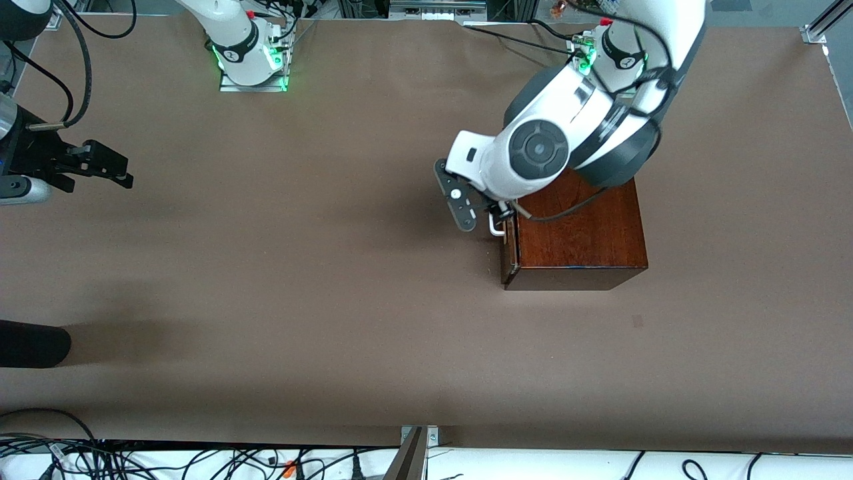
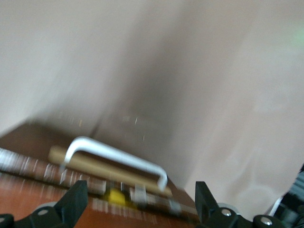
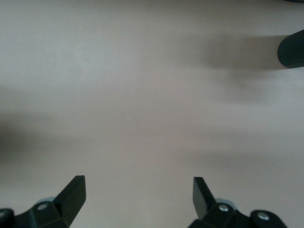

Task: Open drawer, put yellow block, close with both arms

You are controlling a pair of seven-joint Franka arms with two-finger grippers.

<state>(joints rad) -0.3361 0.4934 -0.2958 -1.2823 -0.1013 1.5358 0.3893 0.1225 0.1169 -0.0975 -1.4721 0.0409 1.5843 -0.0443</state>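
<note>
The dark reddish-brown wooden box [image 1: 580,233] stands toward the left arm's end of the table. Its drawer [image 1: 510,245] is out only by a narrow gap, and the white handle [image 1: 494,227] faces the right arm's end. My left gripper [image 1: 501,213] is just above the handle and the drawer's front, mostly hidden under its wrist. In the blurred left wrist view, the left gripper [image 2: 141,202] is open, with the handle [image 2: 114,156] just ahead of it and the yellow block [image 2: 115,195] showing in the drawer's gap. My right gripper [image 1: 123,172] waits open and empty over bare table, as the right wrist view [image 3: 137,190] shows.
A black rounded object [image 1: 33,343] pokes in at the table's edge at the right arm's end; it also shows in the right wrist view [image 3: 292,47]. Brown tabletop [image 1: 300,267] stretches between the box and the right gripper. Cables lie along the near edge.
</note>
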